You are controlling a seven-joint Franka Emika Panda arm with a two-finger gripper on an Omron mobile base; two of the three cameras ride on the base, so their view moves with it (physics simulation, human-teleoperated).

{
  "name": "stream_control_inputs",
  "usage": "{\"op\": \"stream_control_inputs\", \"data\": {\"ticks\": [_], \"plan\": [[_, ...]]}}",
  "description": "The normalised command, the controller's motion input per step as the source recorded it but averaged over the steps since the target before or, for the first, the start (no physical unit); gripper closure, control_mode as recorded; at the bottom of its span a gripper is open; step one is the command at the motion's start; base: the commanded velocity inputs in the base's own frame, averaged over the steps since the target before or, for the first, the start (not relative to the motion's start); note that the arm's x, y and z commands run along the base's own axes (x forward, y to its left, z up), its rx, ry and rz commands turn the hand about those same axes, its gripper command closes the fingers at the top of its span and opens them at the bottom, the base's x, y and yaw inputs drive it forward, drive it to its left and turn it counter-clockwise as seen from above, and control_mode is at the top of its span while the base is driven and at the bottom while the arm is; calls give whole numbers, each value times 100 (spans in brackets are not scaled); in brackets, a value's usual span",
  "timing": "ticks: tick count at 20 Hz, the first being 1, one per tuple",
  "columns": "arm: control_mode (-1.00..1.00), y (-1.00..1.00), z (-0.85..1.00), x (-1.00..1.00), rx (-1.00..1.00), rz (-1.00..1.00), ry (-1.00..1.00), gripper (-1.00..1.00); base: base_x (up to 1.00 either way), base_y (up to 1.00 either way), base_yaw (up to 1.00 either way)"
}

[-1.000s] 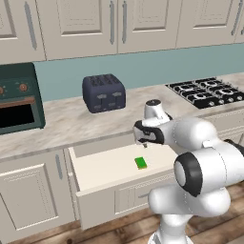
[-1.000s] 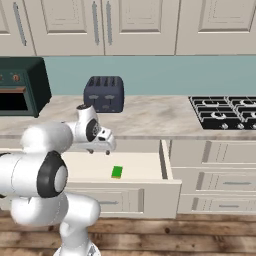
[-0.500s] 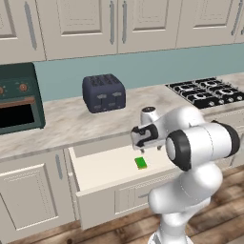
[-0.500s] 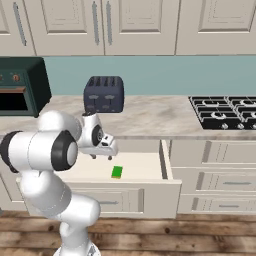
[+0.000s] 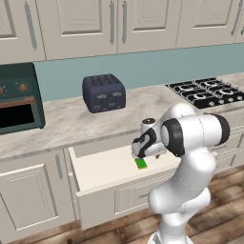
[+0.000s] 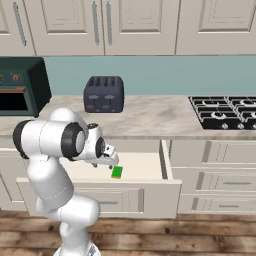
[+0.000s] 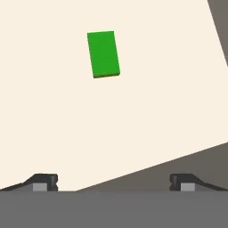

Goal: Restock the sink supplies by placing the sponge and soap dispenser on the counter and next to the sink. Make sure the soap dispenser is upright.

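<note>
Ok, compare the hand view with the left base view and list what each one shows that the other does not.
Hand view alone: the two dark fingertips set wide apart, and the small flat bright-green sponge's yellowish lower edge.

Left base view alone: the dark blue toaster on the marbled stone countertop, the dark green oven, the black gas stovetop, the cream upper cabinets, and the white arm bent over the open drawer.

Both: the sponge lying flat on the cream drawer floor, ungrasped, with the gripper above it.

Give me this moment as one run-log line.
stage: reaching for sponge | sponge: flat on open drawer floor, not held | claw: open, above drawer, sponge ahead of the tips | soap bottle: not located
</note>
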Motion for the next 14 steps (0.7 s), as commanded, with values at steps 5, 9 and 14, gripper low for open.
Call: {"op": "stream_control_inputs", "data": {"ticks": [5, 9, 14], "plan": [[-100, 0, -27, 34, 7, 0, -1, -100, 0, 0, 0], [-100, 0, -13, 31, 9, 0, -1, -100, 0, 0, 0], [-100, 0, -21, 31, 5, 0, 0, -100, 0, 0, 0]]}}
